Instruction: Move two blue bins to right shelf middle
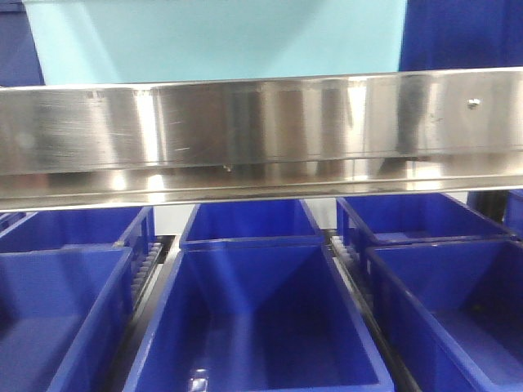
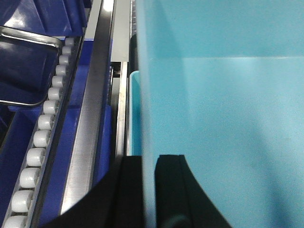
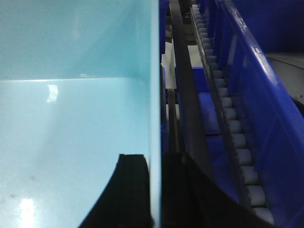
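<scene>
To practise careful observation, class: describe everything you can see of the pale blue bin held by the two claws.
The pale blue bin looks like smooth, glossy plastic. It is open-topped, with plain straight walls, a flat floor catching reflections, and nothing visible inside. The left claw pinches its left wall, one black finger inside and one outside. The right claw pinches the right wall likewise. In the front view it shows above the steel shelf rail, with dark blue bins below.

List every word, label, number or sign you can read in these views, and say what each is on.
None can be read. The steel shelf rail, the dark blue bins, the roller tracks and the light blue bin gripped by the left gripper and right gripper show no print, only glare and scratches.
</scene>
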{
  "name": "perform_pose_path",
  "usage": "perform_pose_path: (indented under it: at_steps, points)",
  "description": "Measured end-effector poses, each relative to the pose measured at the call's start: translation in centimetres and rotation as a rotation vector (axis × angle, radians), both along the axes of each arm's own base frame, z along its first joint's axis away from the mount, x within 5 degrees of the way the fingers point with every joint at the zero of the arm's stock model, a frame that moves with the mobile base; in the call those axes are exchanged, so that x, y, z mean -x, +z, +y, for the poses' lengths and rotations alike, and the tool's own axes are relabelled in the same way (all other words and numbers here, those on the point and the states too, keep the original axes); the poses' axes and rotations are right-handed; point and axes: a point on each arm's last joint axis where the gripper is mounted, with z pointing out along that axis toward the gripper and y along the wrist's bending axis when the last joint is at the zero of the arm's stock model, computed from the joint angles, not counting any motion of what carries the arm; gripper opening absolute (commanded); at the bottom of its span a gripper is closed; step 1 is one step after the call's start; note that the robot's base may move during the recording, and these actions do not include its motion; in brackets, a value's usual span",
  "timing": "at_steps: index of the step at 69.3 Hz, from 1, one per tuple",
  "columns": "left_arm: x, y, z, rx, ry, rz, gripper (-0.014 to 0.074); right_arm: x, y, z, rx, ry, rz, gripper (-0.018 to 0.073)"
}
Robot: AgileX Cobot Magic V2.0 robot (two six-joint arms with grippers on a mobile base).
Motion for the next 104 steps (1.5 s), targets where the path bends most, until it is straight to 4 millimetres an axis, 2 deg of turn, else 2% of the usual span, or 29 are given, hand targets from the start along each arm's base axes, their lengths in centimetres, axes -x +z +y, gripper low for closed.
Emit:
perform_pose_path:
  at_steps: [104]
  points:
    - [0.0, 0.0, 0.0, 0.0, 0.0, 0.0, -0.0111, 0.0, 0.0, 0.0, 0.0, 0.0, 0.0, -0.0162]
